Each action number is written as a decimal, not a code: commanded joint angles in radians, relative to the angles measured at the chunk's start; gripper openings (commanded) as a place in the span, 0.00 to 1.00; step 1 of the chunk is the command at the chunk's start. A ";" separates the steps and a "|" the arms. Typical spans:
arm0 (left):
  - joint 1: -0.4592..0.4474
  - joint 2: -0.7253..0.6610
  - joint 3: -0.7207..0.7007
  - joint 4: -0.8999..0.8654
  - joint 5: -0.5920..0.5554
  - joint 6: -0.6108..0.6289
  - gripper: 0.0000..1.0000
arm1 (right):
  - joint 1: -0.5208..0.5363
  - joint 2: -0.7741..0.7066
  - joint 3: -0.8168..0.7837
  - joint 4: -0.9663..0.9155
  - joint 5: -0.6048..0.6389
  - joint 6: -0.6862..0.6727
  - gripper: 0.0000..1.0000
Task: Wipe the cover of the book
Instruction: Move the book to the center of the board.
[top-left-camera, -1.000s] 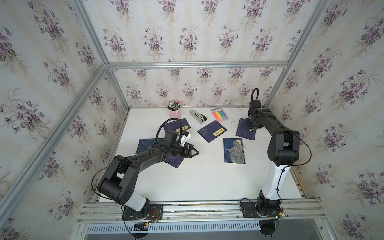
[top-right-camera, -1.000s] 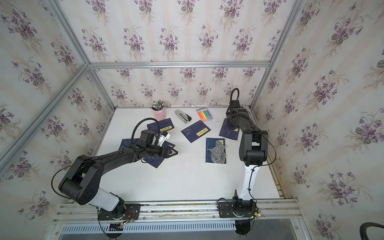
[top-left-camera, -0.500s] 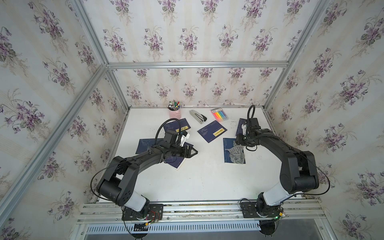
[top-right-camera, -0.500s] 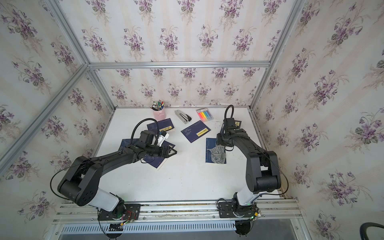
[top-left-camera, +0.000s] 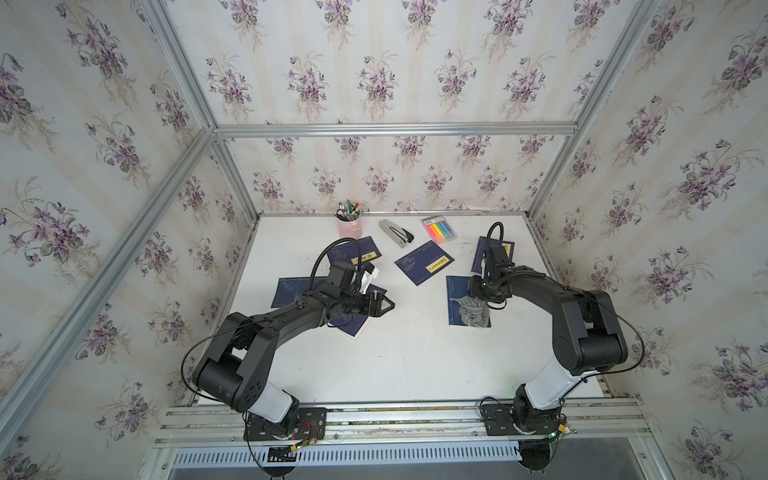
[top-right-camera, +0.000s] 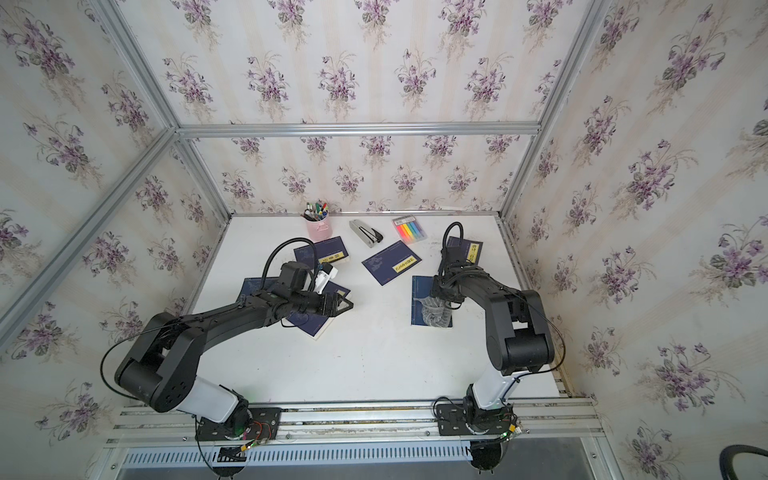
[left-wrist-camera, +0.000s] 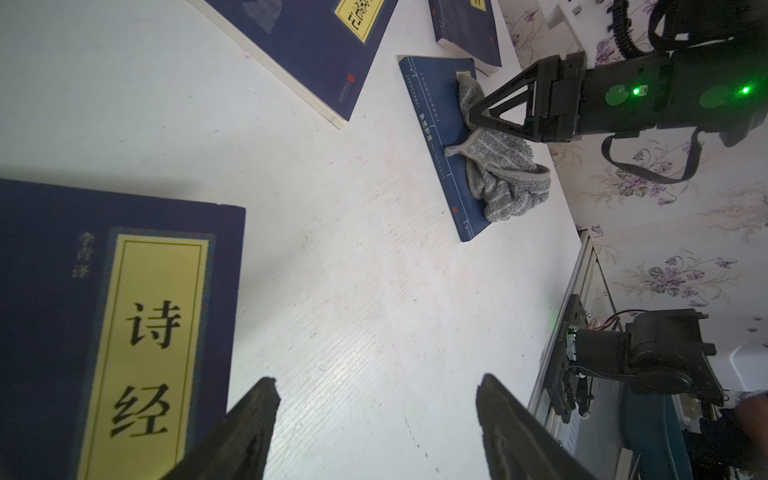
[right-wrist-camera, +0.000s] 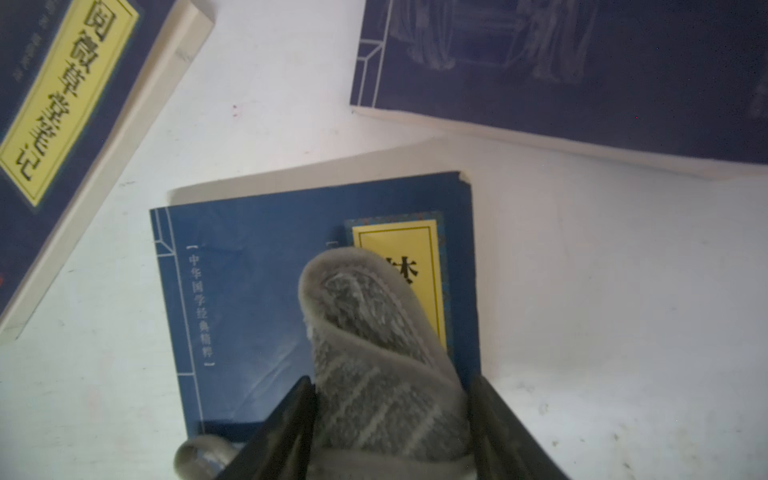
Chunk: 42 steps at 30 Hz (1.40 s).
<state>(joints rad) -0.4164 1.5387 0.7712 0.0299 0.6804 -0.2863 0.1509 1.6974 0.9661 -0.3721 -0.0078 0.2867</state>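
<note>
Right tool (right-wrist-camera: 390, 379) astride cloth (right-wrist-camera: 365, 316) on book (right-wrist-camera: 249, 299)

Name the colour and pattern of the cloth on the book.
The cloth is grey with pale stripes; right wrist view shows it best.

Left hand (left-wrist-camera: 376, 388) spread over white table (left-wrist-camera: 374, 249), right hand (left-wrist-camera: 476, 114) touching grey cloth (left-wrist-camera: 505, 178) on blue book (left-wrist-camera: 436, 137)

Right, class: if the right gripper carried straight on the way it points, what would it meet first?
The grey cloth, between the fingers of the right gripper; the blue book lies beneath.
</note>
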 joint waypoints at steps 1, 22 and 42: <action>0.000 0.003 0.004 0.019 0.001 0.018 0.77 | 0.008 0.012 0.011 -0.009 0.058 0.009 0.60; -0.001 0.003 0.011 0.004 -0.014 0.015 0.77 | 0.234 0.068 0.000 -0.004 -0.126 0.008 0.57; -0.066 0.111 0.092 -0.110 -0.101 0.007 0.69 | 0.439 -0.294 -0.142 0.074 -0.149 0.189 0.61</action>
<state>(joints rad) -0.4702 1.6398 0.8436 -0.0547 0.6151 -0.2863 0.5888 1.4456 0.7910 -0.2188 -0.1753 0.5148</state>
